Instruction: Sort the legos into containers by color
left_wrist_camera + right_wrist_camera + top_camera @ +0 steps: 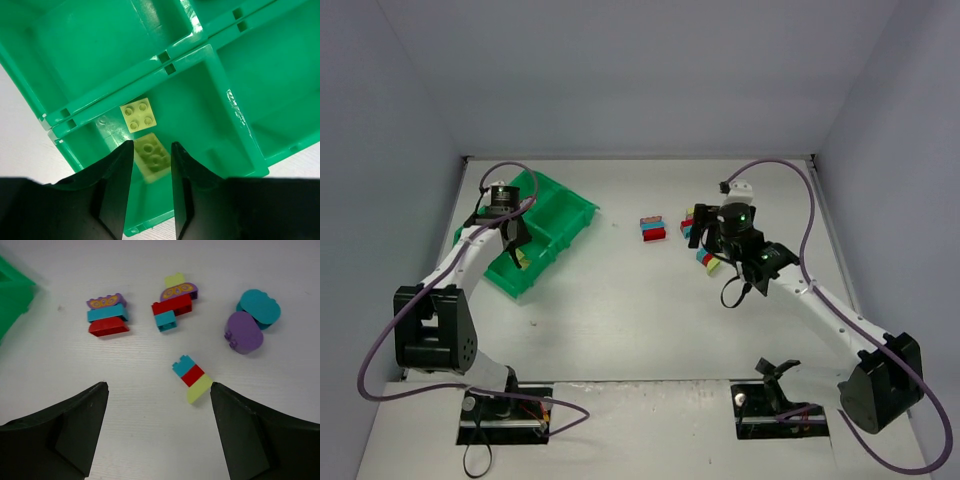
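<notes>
top view: a pale grey-white bench sits boxed in by plain blue-grey walls on 3 sides. the green tray lies angled at the far left, with the left hand over its near end. loose legos lie right of centre, well apart from the tray, with the right hand just beside them.

left wrist view: the tray's glossy compartments catch glare. 1 flat yellow-green brick lies studs up on the floor of the compartment under the hand. a blurred yellow-green brick sits between the left fingers, which stand about a brick's width apart; i cannot tell whether they press it.

right wrist view: the right fingers are spread wide and grip nothing, above faintly streaked white bench. between them lies a cyan-red-yellow stack. farther off are a purple-cyan-red stack, a mixed stack, and a purple rounded piece touching a cyan rounded piece.
</notes>
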Motion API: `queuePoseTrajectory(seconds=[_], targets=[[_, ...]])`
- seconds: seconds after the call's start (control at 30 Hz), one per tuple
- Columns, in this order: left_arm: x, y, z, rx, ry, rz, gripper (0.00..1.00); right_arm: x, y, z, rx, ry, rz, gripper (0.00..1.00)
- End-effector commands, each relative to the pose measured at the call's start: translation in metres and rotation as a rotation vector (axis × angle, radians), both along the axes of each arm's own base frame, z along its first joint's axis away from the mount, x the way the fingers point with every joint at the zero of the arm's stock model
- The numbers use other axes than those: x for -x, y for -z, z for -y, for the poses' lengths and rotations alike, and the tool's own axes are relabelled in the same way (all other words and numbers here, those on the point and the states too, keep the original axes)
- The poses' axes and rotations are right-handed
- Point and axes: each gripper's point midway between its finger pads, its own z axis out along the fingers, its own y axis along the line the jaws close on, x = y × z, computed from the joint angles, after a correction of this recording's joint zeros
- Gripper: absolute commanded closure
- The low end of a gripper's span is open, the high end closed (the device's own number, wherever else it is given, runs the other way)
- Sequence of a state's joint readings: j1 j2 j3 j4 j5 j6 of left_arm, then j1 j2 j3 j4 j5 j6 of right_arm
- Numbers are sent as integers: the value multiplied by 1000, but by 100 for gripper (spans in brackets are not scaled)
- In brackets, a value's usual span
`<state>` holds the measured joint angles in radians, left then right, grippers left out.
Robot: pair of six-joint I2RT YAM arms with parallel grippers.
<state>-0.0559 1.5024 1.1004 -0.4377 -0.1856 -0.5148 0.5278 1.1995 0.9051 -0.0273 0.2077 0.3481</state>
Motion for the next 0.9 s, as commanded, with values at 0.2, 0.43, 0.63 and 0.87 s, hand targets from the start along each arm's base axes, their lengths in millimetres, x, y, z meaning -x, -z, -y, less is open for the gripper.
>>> queuePoseTrajectory(seconds=[0.2,0.43,0.63,0.87], targets=[[-20,-44,-3,-3,4,133,45,-23,19,65,-53,259,-75,21],[-6,-78,30,111,114,218,37,-45,57,99,-60,399,-202,15],[18,-95,60,188,226,237,36,-66,95,101,53,304,-302,7],[37,-105,81,178,332,219,36,-87,123,106,144,218,-301,7]])
